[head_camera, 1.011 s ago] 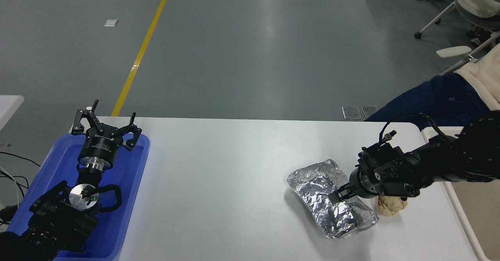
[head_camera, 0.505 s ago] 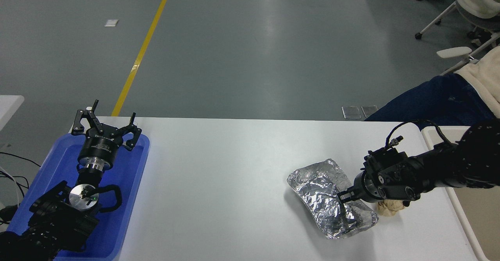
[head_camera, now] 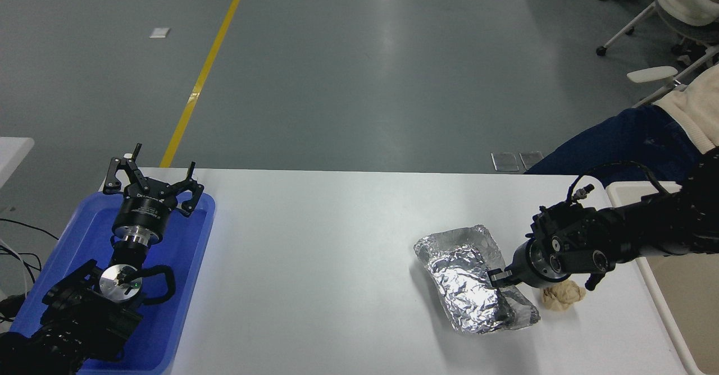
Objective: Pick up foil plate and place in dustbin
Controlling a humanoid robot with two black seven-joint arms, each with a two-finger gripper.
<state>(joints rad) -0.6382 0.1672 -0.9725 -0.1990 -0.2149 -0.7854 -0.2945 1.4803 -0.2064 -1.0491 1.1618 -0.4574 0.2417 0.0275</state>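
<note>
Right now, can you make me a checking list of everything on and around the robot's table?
Surface: white table, bare in the middle.
Job's things: crinkled foil plate on the table's right part; cream dustbin at the right edge.
Clutter: tan paper ball beside the foil plate; blue tray at left.
Claws: right claw at the foil plate's right rim, grip unclear; left claw open, over the blue tray.
Cables: black cables at far left.
Surroundings: grey floor, yellow line, a seated person's leg, chairs.

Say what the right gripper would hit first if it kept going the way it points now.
Most likely the foil plate: the right gripper points almost straight down with its fingertips already at the plate's right rim, though actual contact is unclear.
</note>
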